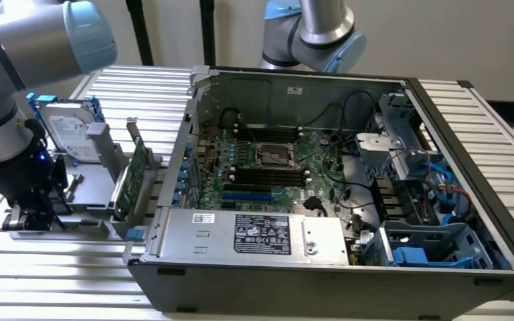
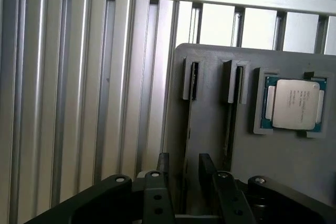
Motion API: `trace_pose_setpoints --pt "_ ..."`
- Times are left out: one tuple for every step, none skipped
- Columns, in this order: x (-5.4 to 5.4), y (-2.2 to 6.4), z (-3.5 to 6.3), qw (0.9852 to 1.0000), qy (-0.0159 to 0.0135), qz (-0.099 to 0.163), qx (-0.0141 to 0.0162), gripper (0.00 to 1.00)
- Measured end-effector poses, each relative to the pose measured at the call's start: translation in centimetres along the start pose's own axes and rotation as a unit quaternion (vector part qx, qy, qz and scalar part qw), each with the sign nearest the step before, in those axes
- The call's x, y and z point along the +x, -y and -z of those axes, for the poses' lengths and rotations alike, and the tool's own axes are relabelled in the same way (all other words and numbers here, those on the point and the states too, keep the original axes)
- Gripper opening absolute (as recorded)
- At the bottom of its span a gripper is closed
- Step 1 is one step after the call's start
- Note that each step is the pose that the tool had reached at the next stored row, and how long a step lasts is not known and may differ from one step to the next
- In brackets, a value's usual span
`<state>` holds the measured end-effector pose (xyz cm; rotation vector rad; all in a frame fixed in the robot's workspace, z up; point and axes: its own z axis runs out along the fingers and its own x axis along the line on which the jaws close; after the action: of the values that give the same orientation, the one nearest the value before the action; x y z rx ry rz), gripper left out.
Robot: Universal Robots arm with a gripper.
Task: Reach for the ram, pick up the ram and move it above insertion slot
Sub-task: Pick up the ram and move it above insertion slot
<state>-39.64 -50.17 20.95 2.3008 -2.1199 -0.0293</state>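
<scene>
I read the gripper (image 2: 184,163) as open, its jaws set narrowly apart, low over the grey fixture (image 2: 210,129). The ram (image 2: 188,129) appears to stand edge-on there, its long axis running straight out from between the fingertips

The table (image 1: 471,114) is silvery aluminium, ribbed in parallel slats. The arm (image 1: 16,60) is grey with pale blue caps, and its gripper (image 2: 184,160) is black. The holder (image 2: 210,124) is plain matte grey. The processor (image 2: 294,103) has a silver lid on a blue-green board. The computer case (image 1: 328,287) is dark grey. The motherboard (image 1: 320,150) is green, the insertion slots (image 1: 270,177) black, and one shorter slot (image 1: 248,196) blue. The power supply (image 1: 248,231) is silver with a black label. The hard drive (image 1: 65,127) is silver with blue rails.
</scene>
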Motion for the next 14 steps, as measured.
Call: trace_pose_setpoints --pt "0.0 0.0 -0.19 1.0 0.0 0.0 0.0001 0.36" --pt "0.0 0.0 -0.37 1.0 0.0 0.0 0.0001 0.36" --pt "0.0 -0.01 -0.55 1.0 0.0 0.0 0.0001 0.36" --pt "0.0 -0.02 -0.69 1.0 0.0 0.0 0.0 0.36" --pt "0.0 -0.03 -0.75 1.0 0.0 -0.001 0.0 0.36" --pt "0.0 -0.05 -0.78 1.0 0.0 -0.001 0.0 0.36" --pt "0.0 -0.08 -0.79 1.0 0.0 -0.001 0.0 0.36" --pt "-0.01 -0.12 -0.8 1.0 0.0 -0.001 0.0 0.36" --pt "-0.01 -0.16 -0.81 1.0 0.0 -0.001 0.0 0.36" --pt "-0.02 -0.19 -0.83 1.0 0.0001 -0.001 0.0001 0.36" --pt "-0.02 -0.2 -0.84 1.0 0.0001 -0.001 0.0001 0.36" --pt "-0.02 -0.21 -0.86 1.0 0.0001 -0.002 0.0001 0.36" --pt "-0.02 -0.22 -0.89 1.0 0.0001 -0.003 0.0001 0.36" --pt "-0.03 -0.24 -0.92 1.0 0.0001 -0.005 0.0 0.36"
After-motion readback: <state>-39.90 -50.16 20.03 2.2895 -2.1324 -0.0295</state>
